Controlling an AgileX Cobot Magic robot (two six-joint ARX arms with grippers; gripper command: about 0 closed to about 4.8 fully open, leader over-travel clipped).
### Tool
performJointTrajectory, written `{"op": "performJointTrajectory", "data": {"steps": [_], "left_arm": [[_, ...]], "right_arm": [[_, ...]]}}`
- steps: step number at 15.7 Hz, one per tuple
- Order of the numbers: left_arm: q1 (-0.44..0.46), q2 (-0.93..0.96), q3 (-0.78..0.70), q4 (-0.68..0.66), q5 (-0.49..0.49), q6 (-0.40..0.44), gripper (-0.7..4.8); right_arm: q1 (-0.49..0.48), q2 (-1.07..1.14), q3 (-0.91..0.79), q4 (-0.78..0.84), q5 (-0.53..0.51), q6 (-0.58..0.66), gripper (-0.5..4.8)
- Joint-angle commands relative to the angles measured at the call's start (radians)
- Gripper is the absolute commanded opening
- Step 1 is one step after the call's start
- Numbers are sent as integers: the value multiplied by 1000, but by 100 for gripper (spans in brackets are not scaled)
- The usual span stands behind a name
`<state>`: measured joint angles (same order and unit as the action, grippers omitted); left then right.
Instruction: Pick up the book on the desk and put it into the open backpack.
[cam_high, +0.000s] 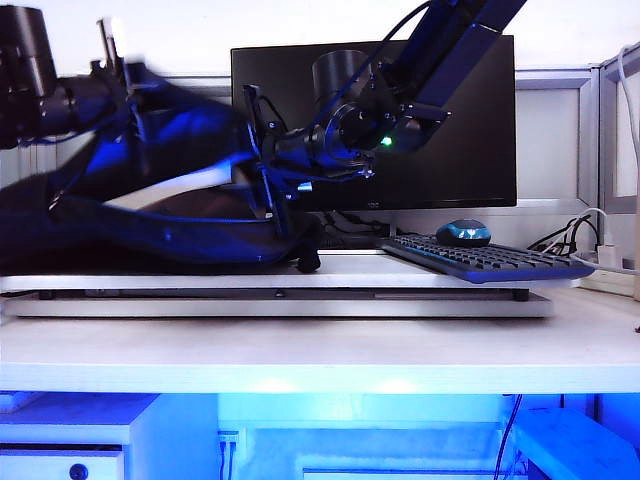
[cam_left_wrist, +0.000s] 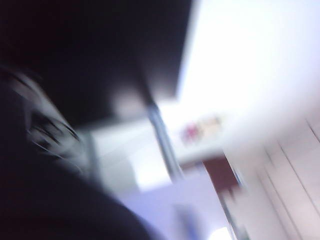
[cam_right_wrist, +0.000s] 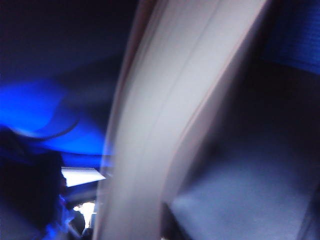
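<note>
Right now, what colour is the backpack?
Black with blue trim; the backpack shows best in the exterior view.

Wrist views blurred; blue glow under desk (cam_high: 320, 350).

You have the white desk (cam_high: 300, 350) carrying a raised board (cam_high: 200, 283); on it the black backpack (cam_high: 150, 230) lies toward the left end, the keyboard (cam_high: 480, 260) toward the right.

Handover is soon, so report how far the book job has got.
Done: the book is off the desk, its pale pages showing inside the backpack mouth. In hand: right pincer is at the opening, left pincer up by the bag. Left: release, withdraw.
</note>
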<state>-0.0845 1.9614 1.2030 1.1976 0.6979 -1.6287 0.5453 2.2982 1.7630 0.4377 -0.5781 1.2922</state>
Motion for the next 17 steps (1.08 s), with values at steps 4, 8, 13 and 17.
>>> {"op": "performJointTrajectory", "data": {"steps": [4, 8, 13, 17], "left_arm": [[66, -23, 16, 21, 5, 94, 461], [159, -23, 16, 17, 6, 13, 461], [111, -23, 19, 243, 40, -333, 462], [-4, -59, 40, 256, 95, -410, 467]], "right_arm": [[-51, -39, 12, 30, -121, -16, 479], [-82, -198, 11, -330, -75, -331, 479], [-120, -292, 12, -430, -67, -418, 479], [-130, -317, 12, -438, -69, -422, 479]]}}
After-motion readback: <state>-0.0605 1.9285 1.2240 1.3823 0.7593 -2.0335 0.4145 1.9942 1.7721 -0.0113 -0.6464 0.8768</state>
